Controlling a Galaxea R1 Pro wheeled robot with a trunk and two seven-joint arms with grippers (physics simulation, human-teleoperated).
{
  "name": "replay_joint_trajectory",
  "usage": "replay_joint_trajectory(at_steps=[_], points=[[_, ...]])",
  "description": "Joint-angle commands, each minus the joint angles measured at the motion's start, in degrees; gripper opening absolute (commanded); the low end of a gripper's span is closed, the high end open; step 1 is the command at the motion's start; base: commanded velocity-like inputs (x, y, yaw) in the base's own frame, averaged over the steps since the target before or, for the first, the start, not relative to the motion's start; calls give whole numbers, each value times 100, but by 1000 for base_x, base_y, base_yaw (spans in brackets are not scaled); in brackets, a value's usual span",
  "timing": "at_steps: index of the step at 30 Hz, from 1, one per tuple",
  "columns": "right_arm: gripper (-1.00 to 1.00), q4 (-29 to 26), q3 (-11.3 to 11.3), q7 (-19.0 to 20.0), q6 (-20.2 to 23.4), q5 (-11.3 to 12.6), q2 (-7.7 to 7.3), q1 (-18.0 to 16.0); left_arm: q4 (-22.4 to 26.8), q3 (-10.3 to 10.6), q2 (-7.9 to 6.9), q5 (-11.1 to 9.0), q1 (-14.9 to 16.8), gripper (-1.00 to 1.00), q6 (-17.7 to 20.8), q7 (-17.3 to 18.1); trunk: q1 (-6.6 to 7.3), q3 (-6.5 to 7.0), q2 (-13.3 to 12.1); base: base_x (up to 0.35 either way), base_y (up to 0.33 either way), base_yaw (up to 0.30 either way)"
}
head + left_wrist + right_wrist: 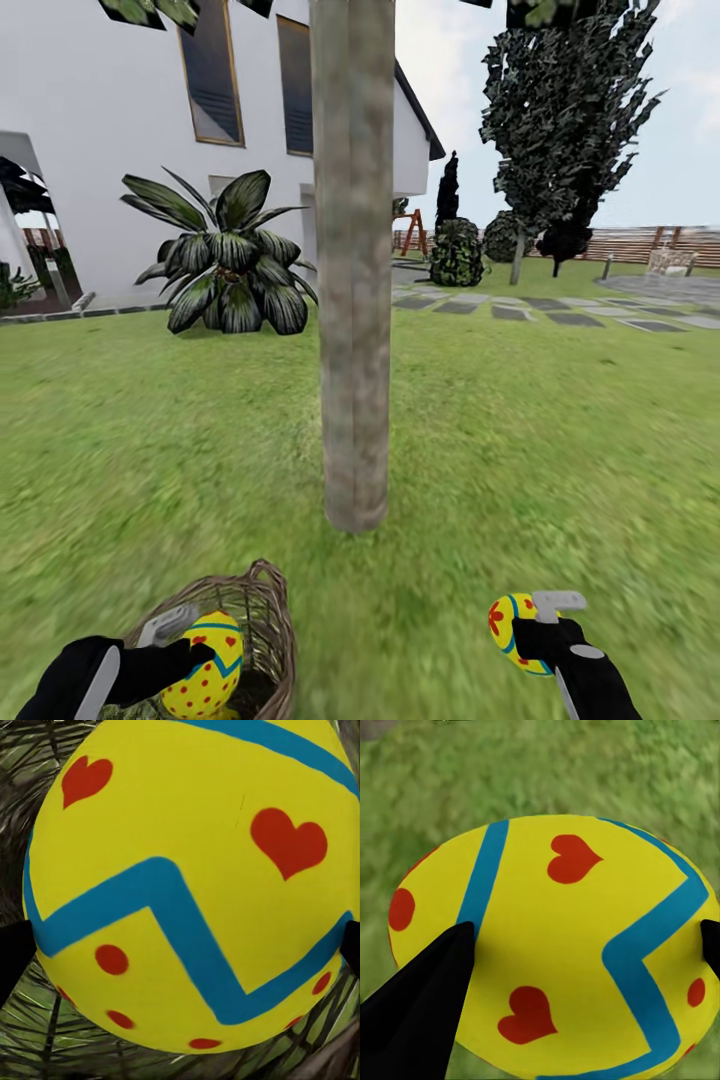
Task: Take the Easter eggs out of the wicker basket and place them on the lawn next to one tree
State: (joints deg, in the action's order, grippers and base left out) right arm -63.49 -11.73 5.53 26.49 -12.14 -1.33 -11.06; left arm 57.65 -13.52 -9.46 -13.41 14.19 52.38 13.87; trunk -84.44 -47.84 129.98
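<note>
Item 1, my left gripper (205, 655): closed on an Easter egg (205, 665), held over the wicker basket (262, 620) at 7 o'clock in the head view. My black fingers cover part of the shell. In the left wrist view this egg (187, 885) swells past the picture's edges, a dark fingertip (13, 952) at each flank, weave behind.

Item 2, my right gripper (530, 632): clamped on a second egg (508, 625) at 5 o'clock, above the lawn (560, 440); my fingers hide its right part. The right wrist view shows that egg (562, 952) against blurred grass.

Item 3, the tree (352, 300): trunk at 12 o'clock, its top cut off by the frame.

Item 4, basket interior: mostly cut off and screened by my arm; I cannot tell what it contains.
</note>
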Motion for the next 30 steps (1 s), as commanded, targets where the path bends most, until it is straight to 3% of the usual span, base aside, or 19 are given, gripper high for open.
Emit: replay_joint_trajectory(at_steps=[1,8,22,30], points=[[-100,-8,-13,57,31,-60,2,-1,1,-10,4,22,5,-100,26,38,24,12,-39,0,0,279],[-100,-6,-13,60,32,-55,2,-1,1,-12,6,22,5,-100,26,37,177,138,-320,0,0,258],[-100,82,-13,62,32,-51,7,-1,1,-10,18,25,5,-100,26,26,485,389,-881,-37,-204,5],[-100,82,-13,62,32,-54,2,-1,1,-10,29,22,5,-100,24,34,661,533,-1202,0,-36,0]])
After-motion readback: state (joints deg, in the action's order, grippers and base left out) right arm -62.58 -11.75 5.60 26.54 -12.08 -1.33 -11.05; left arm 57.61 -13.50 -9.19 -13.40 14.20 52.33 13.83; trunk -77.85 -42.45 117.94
